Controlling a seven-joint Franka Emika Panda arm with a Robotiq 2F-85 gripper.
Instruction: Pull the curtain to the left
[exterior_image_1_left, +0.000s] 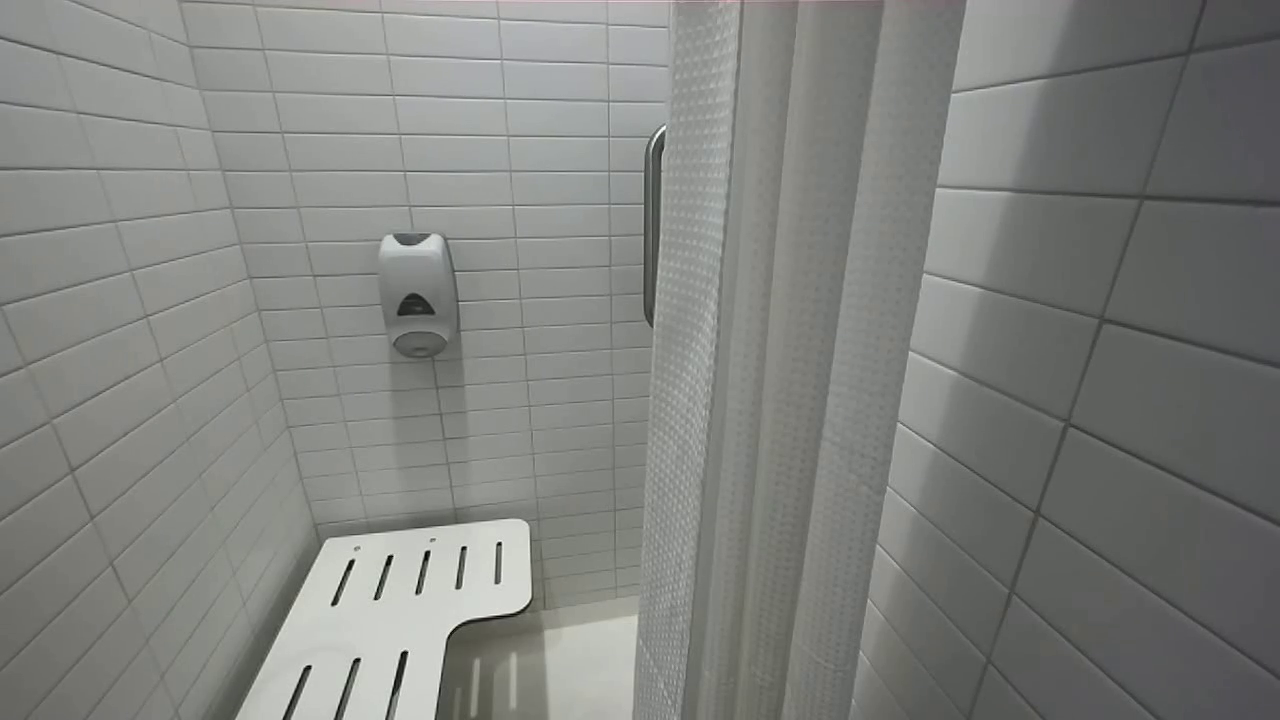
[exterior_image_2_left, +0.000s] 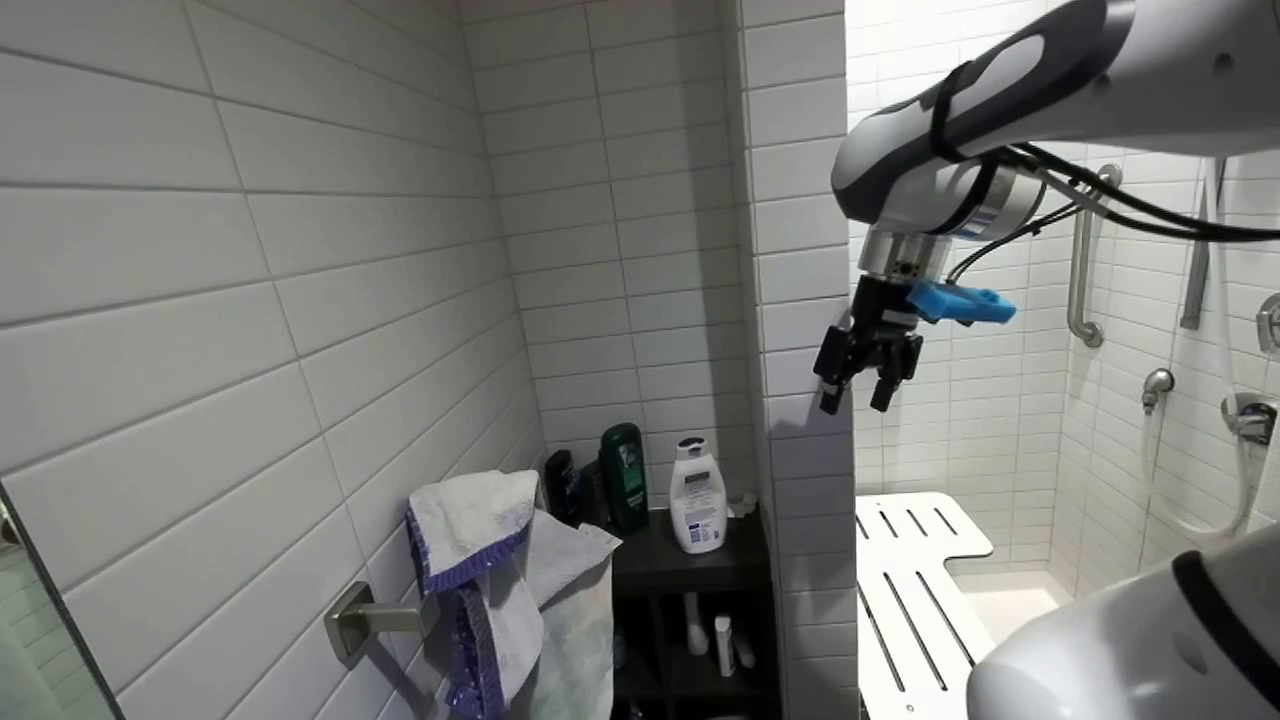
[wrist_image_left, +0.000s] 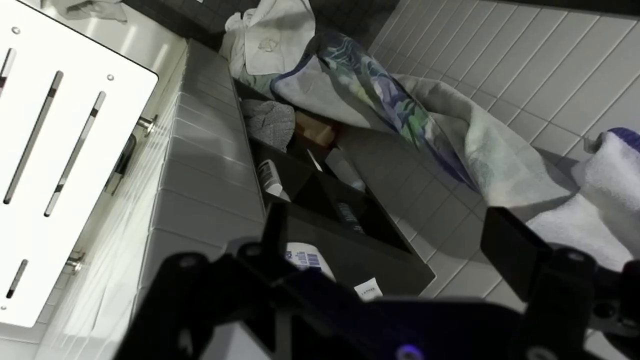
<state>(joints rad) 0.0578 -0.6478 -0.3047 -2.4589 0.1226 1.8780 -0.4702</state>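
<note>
The white curtain (exterior_image_1_left: 790, 360) hangs in long vertical folds, bunched right of the middle in an exterior view. It covers part of a grab bar there, and no gripper shows near it in that view. The curtain cannot be made out in the wrist view. My black gripper (exterior_image_2_left: 856, 400) points down in an exterior view, close to the edge of a tiled pillar and above the bench's level. In the wrist view the gripper (wrist_image_left: 387, 215) has its two fingers wide apart, with nothing between them. The gripper is open and touches no curtain.
A white slotted bench (exterior_image_1_left: 390, 620) stands by the tiled wall, below a soap dispenser (exterior_image_1_left: 418, 290). A tiled pillar (exterior_image_2_left: 805, 300) is beside the gripper. A dark shelf (exterior_image_2_left: 690, 575) holds several bottles, including a white bottle (exterior_image_2_left: 697, 500). Towels (exterior_image_2_left: 500, 570) hang from a wall holder.
</note>
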